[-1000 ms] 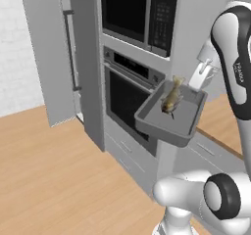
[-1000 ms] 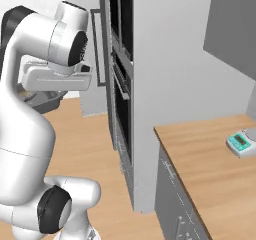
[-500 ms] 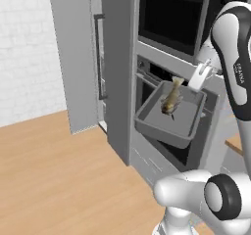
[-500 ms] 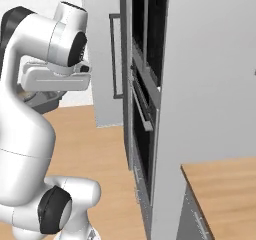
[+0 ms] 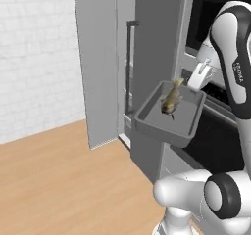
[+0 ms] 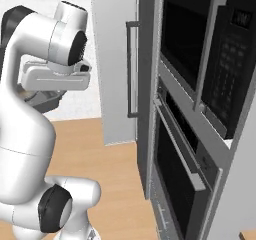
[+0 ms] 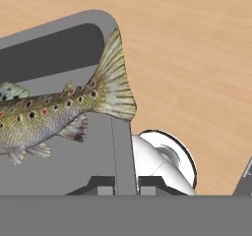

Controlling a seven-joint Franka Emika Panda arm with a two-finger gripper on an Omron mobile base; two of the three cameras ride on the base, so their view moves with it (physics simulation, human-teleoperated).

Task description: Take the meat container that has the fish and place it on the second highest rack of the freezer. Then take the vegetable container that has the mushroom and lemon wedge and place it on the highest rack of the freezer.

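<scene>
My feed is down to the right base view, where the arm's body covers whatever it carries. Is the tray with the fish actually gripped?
Observer: Yes. In the hand view the gripper is shut on the rim of the meat container.
Operator: Is the fish inside it?
Observer: Yes, the fish lies inside the tray in the left base view, its tail toward the gripped rim.
Operator: Is the tray level?
Observer: No; the end away from the gripper hangs lower.
Operator: Is the freezer open?
Observer: The freezer with its dark bar handle is open; a narrow strip of its inside is visible.
</scene>
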